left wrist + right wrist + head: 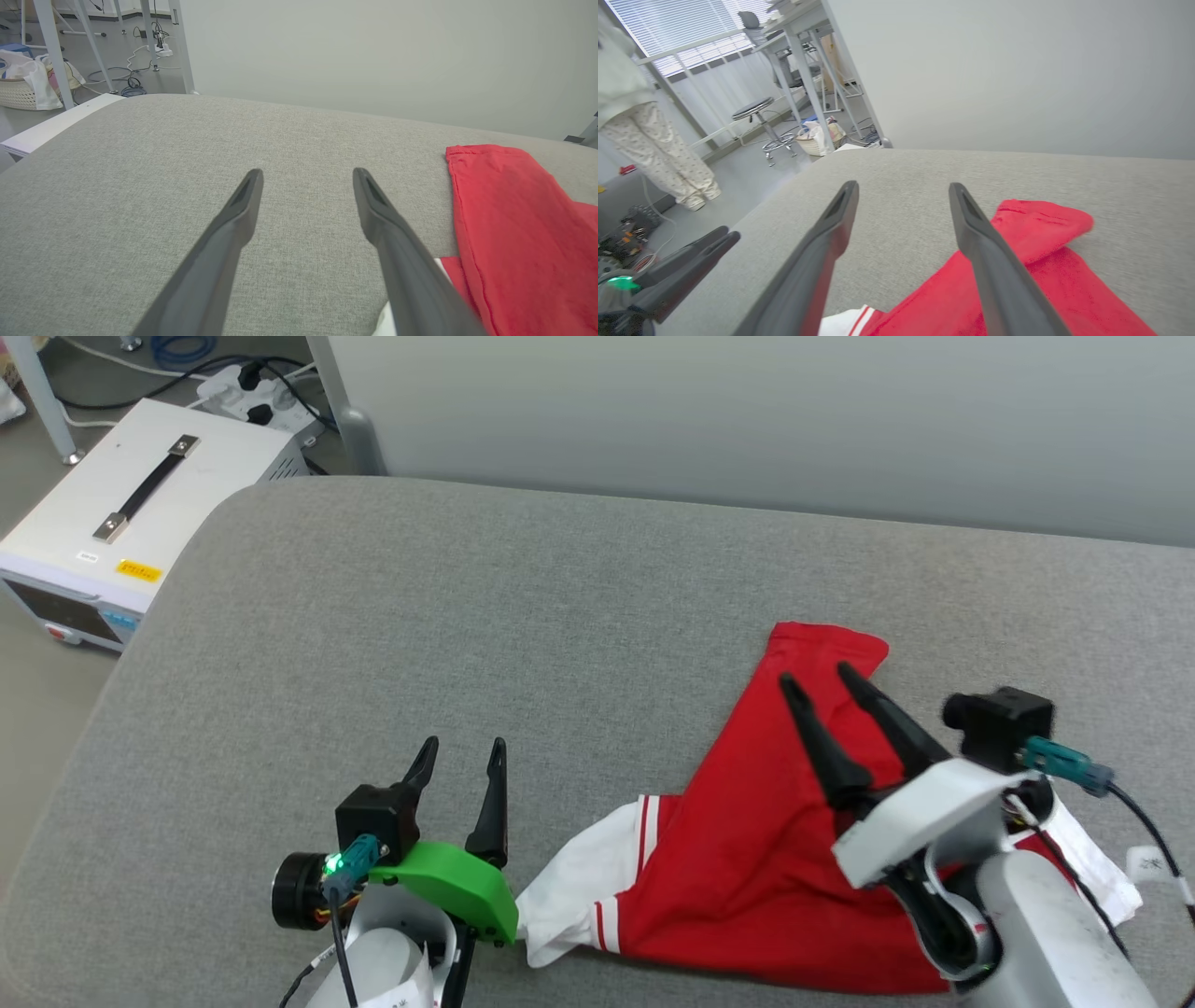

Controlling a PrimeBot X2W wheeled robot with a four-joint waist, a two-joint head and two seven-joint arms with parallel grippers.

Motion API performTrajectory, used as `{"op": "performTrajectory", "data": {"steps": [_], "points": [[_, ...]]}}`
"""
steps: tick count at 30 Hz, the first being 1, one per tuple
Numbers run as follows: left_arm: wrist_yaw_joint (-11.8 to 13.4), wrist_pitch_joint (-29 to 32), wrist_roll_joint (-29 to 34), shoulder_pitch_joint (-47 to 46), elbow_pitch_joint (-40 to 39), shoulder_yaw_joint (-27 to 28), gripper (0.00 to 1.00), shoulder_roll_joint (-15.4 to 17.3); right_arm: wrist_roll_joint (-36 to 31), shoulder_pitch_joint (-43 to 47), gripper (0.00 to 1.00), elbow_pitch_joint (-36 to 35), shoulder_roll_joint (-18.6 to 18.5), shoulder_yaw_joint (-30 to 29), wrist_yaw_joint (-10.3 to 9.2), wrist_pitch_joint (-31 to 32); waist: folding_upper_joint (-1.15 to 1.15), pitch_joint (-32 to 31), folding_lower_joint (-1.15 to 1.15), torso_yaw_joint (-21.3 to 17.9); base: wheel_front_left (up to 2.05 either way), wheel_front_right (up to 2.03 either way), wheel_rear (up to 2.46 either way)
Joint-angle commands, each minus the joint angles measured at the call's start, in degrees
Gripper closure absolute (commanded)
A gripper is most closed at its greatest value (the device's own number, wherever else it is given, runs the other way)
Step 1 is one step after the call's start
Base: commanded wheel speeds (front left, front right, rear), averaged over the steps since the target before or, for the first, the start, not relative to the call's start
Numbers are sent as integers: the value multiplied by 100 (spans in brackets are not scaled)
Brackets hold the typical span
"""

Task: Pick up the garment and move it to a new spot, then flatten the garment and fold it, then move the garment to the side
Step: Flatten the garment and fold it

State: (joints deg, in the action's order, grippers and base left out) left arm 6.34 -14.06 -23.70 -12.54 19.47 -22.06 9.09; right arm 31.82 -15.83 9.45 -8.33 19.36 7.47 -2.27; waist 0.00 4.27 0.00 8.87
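I read the garment (pixel 747 859) as partly covered by the right forearm (pixel 1055 933); the left wrist view's right and bottom edges crop it.

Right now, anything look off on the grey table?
The soft red cloth garment with white sleeves lies skewed and doubled over itself on the grey padded table, not flat. Nothing looks spilled or damaged.

grey cushion (pixel 523 616) | white box (pixel 210 457) | stool (pixel 754 108) | basket (pixel 16 95) | person standing (pixel 654 140)
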Motion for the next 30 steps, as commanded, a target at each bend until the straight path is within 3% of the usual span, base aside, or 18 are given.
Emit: {"op": "performTrajectory", "data": {"steps": [1, 8, 12, 24, 30], "points": [[38, 11, -45, 100, -60, 13, 0, 49, -139, 215, 0, -102, -36, -301, 2, -26, 0, -155, 0, -139, 0, 0, 0], [141, 77, -88, 275, -305, 69, 0, 169, -716, 1112, 0, -728, -29, -1877, 2, 362, 0, -226, 0, -302, 0, 0, 0], [200, 97, -104, 332, -443, 104, 0, 226, -915, 1503, 0, -1125, 75, -2483, 2, 659, 0, -194, 0, -392, 0, 0, 0], [326, 199, -124, 393, -722, 127, 0, 336, -926, 2196, 0, -1594, 175, -3183, 2, 1726, 0, -150, 0, -505, 0, 0, 0], [368, 238, -130, 358, -847, 109, 0, 340, -522, 2061, 0, -924, -278, -3371, 2, 2805, 0, -25, 0, -476, 0, 0, 0]]}}
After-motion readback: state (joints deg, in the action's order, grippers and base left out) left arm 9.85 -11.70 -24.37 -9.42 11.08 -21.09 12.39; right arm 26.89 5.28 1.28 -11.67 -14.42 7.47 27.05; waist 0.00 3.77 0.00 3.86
